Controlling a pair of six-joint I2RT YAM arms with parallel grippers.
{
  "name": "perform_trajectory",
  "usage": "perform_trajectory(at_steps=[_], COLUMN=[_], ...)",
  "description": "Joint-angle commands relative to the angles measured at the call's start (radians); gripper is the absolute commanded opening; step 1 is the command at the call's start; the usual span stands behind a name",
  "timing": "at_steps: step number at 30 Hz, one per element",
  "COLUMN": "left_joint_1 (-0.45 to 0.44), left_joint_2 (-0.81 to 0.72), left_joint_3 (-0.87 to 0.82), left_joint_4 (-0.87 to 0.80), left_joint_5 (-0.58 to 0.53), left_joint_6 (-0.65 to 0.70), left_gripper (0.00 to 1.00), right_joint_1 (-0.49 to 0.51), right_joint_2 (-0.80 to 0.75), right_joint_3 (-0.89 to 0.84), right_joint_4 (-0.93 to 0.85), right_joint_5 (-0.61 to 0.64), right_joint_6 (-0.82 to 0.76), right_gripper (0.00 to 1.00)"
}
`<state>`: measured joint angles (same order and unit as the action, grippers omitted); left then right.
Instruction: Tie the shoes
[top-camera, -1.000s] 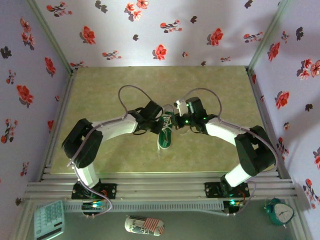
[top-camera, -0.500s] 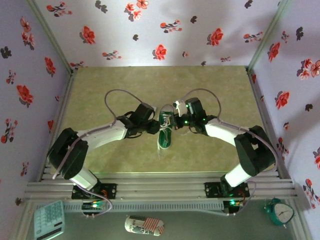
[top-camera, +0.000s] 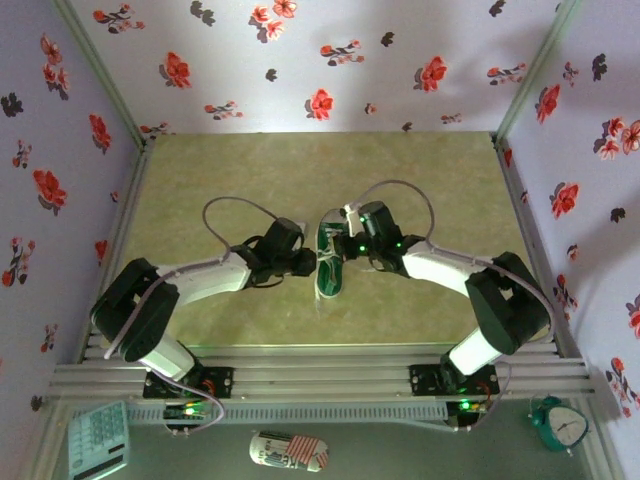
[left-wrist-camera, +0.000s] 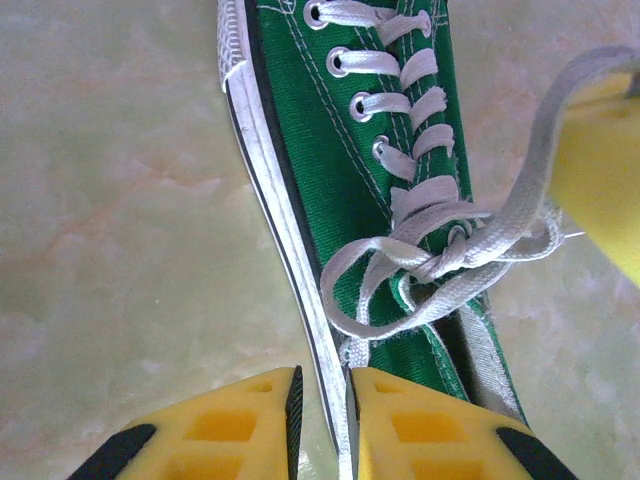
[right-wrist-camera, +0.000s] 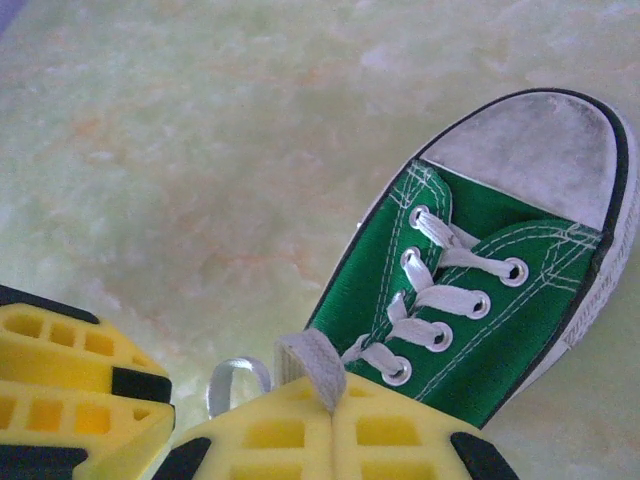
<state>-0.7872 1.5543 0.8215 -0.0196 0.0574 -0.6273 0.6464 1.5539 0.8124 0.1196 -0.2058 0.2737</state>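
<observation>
Right tool (right-wrist-camera: 335, 402) jaws together, clamped on a white lace (right-wrist-camera: 311, 366); its view shows the toe cap (right-wrist-camera: 530, 150). Left tool (left-wrist-camera: 325, 385) nearly together, strand in the gap, grip unclear; its view shows the knot (left-wrist-camera: 445, 255). Overhead: green sneaker (top-camera: 330, 262) mid-surface (top-camera: 420, 180), between both tools.

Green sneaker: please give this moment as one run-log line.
sneaker: upright | laces: crossed once, no bow | left claw: part open at one end | right claw: shut on other end
</observation>
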Motion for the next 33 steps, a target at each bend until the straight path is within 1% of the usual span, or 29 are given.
perform_trajectory(at_steps=[1,4,6,10,13,16,23,33], left_joint_1=[0.006,0.007,0.011,0.021,0.021,0.021,0.021,0.011], left_joint_2=[-0.034,-0.038,-0.041,-0.037,-0.031,-0.029,-0.009,0.026], left_joint_3=[-0.005,-0.002,-0.003,-0.006,-0.001,-0.009,-0.04,-0.037], left_joint_4=[0.043,0.042,0.044,0.059,0.06,0.072,0.125,0.153], left_joint_5=[0.004,0.004,0.002,0.004,0.004,0.001,-0.019,-0.018], left_joint_6=[-0.027,-0.028,-0.035,-0.076,-0.117,-0.183,-0.339,-0.382], left_gripper=[0.23,0.23,0.23,0.23,0.3,0.32,0.32,0.3], right_joint_1=[0.045,0.05,0.049,0.049,0.049,0.049,0.048,0.048], right_joint_2=[-0.024,-0.034,-0.046,-0.033,-0.011,-0.005,-0.016,-0.014], right_joint_3=[0.001,0.033,0.034,0.042,0.041,0.042,0.042,0.041], right_joint_4=[-0.067,-0.136,-0.15,-0.161,-0.149,-0.144,-0.155,-0.154], right_joint_5=[0.203,0.206,0.203,0.131,0.104,0.105,0.109,0.105], right_joint_6=[0.055,0.055,0.064,0.057,0.074,0.084,0.081,0.084], right_gripper=[0.0,0.0,0.0,0.0,0.0,0.0,0.0,0.0])
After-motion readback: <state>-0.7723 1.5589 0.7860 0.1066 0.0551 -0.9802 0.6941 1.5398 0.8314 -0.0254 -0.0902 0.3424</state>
